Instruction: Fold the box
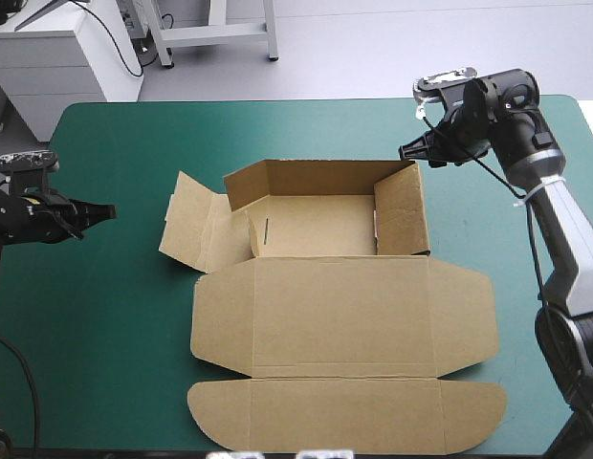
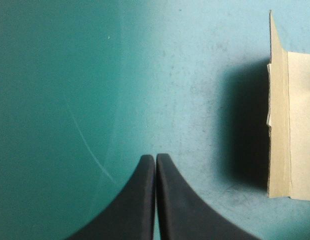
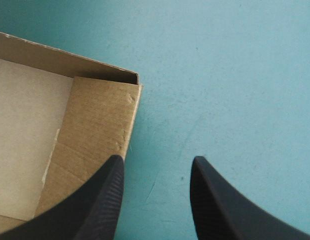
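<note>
Two walls up, one flap (image 1: 186, 225) lying out: box (image 1: 344, 316) half formed.
Left gripper (image 2: 155, 156) pressed together, empty, flap ahead of it; right gripper (image 3: 157, 162) apart, box corner just beside one finger. Board looks light, stiff, pre-creased: you should pinch the flap's free edge, and expect sliding on the teal-green cover (image 1: 105, 316).

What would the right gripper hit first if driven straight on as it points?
Probably the teal-green table cover, just outside the brown cardboard box's raised wall; the right gripper's black finger nearer it might clip that wall first. Depth is unclear.
</note>
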`<move>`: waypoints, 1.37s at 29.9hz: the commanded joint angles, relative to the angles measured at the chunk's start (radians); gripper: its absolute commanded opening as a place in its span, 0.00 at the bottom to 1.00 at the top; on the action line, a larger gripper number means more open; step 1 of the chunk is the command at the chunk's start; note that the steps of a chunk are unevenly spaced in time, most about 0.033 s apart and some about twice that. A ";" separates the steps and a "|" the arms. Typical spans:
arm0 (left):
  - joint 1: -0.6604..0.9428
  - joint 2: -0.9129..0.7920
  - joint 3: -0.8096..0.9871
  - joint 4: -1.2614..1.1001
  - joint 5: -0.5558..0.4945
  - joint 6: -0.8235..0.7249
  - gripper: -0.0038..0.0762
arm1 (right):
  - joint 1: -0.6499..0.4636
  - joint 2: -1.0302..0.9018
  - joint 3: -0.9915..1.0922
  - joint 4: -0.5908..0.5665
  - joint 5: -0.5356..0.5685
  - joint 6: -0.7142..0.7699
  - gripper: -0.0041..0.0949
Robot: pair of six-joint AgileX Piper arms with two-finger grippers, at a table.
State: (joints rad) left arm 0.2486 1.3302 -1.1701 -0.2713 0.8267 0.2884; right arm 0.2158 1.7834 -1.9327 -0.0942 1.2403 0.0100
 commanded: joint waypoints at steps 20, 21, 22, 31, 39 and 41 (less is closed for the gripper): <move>0.002 -0.031 -0.024 -0.054 -0.030 0.002 0.04 | 0.002 0.073 0.153 0.197 0.010 0.002 0.45; 0.002 -0.031 -0.024 -0.054 -0.032 0.002 0.04 | 0.002 0.082 0.153 0.197 0.010 0.002 0.45; 0.002 -0.031 -0.024 -0.057 -0.034 0.002 0.04 | 0.002 0.096 0.153 0.197 0.010 0.002 0.45; 0.002 -0.031 -0.024 -0.072 -0.012 0.002 0.04 | 0.002 0.153 0.153 0.237 -0.002 -0.039 0.14; 0.002 -0.031 -0.024 -0.101 -0.002 0.002 0.04 | 0.002 0.153 0.153 0.237 -0.033 -0.034 0.02; 0.002 -0.031 -0.024 -0.101 0.002 0.002 0.04 | 0.002 0.153 0.153 0.237 -0.041 -0.025 0.02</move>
State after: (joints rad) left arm 0.2486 1.3302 -1.1701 -0.3405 0.8608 0.2884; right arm 0.2185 1.9851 -1.7581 0.1301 1.2175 -0.0209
